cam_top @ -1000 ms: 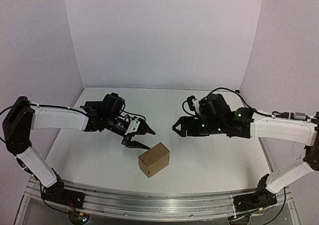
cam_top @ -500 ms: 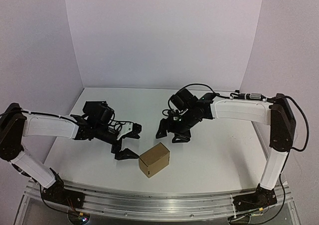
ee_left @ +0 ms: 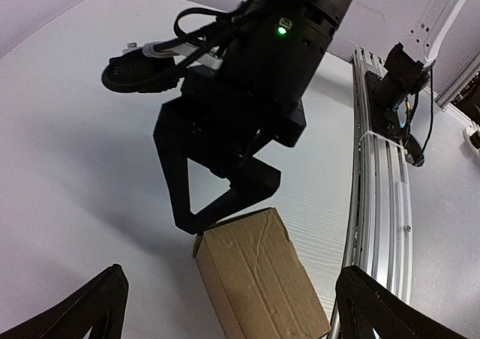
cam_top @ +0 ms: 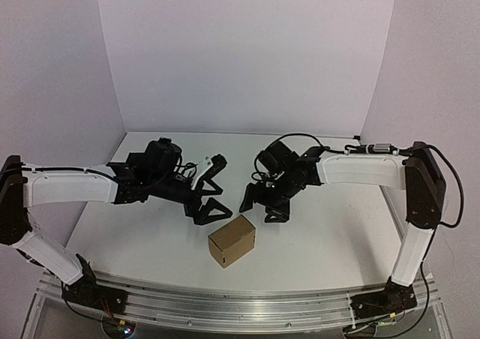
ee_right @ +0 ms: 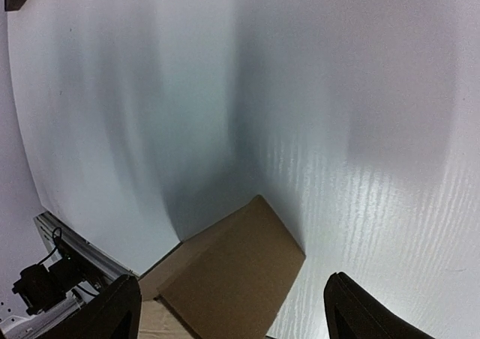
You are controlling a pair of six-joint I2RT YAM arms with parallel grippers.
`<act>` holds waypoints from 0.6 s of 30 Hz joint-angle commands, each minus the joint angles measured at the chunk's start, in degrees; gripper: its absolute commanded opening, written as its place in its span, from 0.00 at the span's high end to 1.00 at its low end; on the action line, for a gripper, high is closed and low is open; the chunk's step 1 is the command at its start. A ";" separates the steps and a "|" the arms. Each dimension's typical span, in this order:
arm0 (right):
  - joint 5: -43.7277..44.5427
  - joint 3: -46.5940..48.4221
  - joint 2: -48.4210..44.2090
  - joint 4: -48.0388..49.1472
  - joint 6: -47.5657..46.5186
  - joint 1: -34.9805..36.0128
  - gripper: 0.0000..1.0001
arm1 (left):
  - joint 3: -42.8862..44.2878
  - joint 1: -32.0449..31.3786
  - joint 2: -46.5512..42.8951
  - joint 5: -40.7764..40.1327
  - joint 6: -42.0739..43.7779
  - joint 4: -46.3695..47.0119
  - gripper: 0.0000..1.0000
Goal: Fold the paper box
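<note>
The box [cam_top: 232,241] was seen as a cuboid, free on the table [cam_top: 337,234], at 5 o'clock from the left gripper [cam_top: 212,187] and 7 o'clock from the right gripper [cam_top: 261,208]; both jaws were spread wide, nothing grasped

The paper box [cam_top: 232,241] is a small, plain brown cuboid, closed up and resting flat, turned corner-on to me. It sits just on the near side of my left gripper [cam_top: 213,189] and my right gripper [cam_top: 261,208], below the gap between them, held by neither.
</note>
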 commanded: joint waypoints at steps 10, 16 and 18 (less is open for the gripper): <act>20.63 -11.95 -17.60 0.24 -2.80 -2.15 0.06 | 13.57 -8.81 11.67 -11.72 -2.03 -15.17 0.00; 23.56 -18.51 -24.18 0.42 -2.59 -2.12 0.05 | 17.92 -10.98 16.54 -15.72 -0.25 -20.20 0.00; 24.01 -20.12 -26.10 0.53 -2.24 -2.16 0.05 | 18.01 -11.50 17.41 -16.60 0.09 -20.17 0.00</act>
